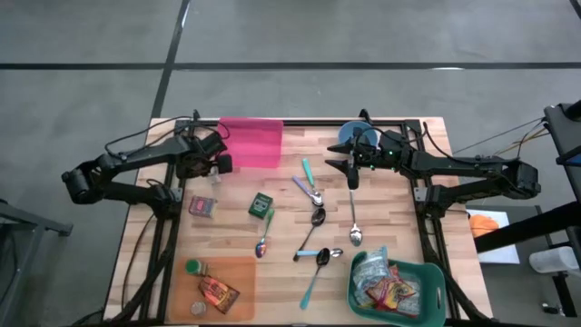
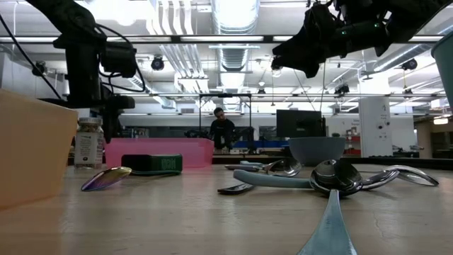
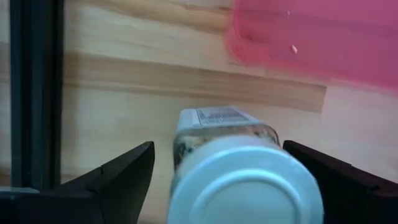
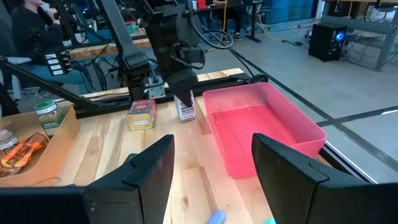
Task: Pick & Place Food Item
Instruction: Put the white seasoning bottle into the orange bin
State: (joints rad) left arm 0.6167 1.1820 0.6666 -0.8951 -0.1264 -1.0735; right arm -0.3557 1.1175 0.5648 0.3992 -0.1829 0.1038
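A small glass jar (image 3: 242, 180) with a white lid and a label stands upright on the wooden table, just beside the pink tray (image 1: 251, 143) at the far left. My left gripper (image 3: 217, 149) points down over it, open, with one dark finger on each side of the jar; I see no touch. The low view shows the jar (image 2: 88, 144) under that arm. My right gripper (image 1: 352, 177) hangs open above the table's far middle, near the blue bowl (image 1: 357, 136), holding nothing.
Several spoons (image 1: 318, 218) lie scattered mid-table. A green box (image 1: 261, 205) and a small packet (image 1: 202, 207) lie near the left. An orange tray (image 1: 241, 272) at the near left holds a jar and a packet. A green basket (image 1: 427, 272) of snack packets sits near right.
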